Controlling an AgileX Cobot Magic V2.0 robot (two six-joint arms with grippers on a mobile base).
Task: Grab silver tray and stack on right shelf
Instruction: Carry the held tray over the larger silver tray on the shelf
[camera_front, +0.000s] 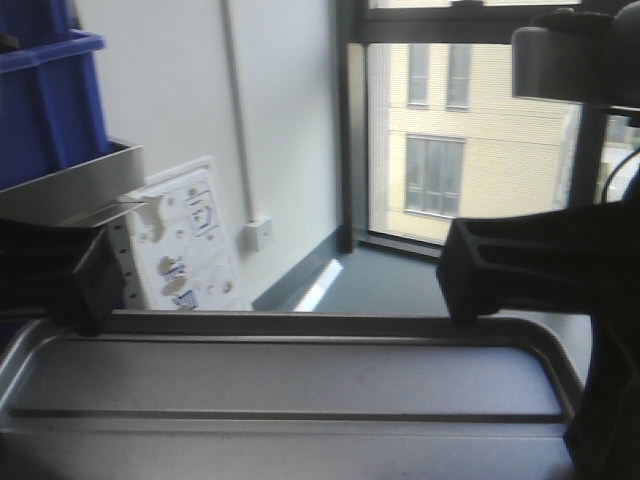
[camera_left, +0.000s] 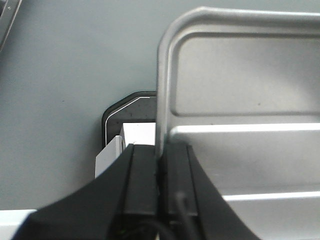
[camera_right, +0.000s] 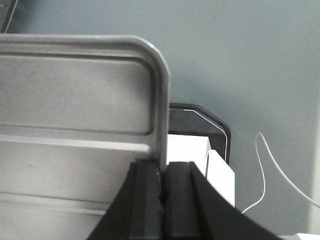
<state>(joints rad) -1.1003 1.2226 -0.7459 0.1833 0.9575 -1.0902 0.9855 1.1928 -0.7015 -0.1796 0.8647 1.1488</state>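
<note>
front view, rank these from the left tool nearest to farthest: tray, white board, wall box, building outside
1. tray, clamped in the left tool at its left end.
2. white board, leaning at left, behind the tray.
3. wall box, further back, towards the corner.
4. building, outside, farthest.

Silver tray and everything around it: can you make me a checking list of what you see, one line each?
Surface: grey floor below the tray; no table seen.
Job's things: silver tray held up in the air, nothing on it; right shelf not seen.
Clutter: blue bin up on the left; white picture board by the wall.
Grippers: left gripper and right gripper each shut on the tray's rim.
Cables: thin white cable on the floor.
Surroundings: window showing a building outside.
</note>
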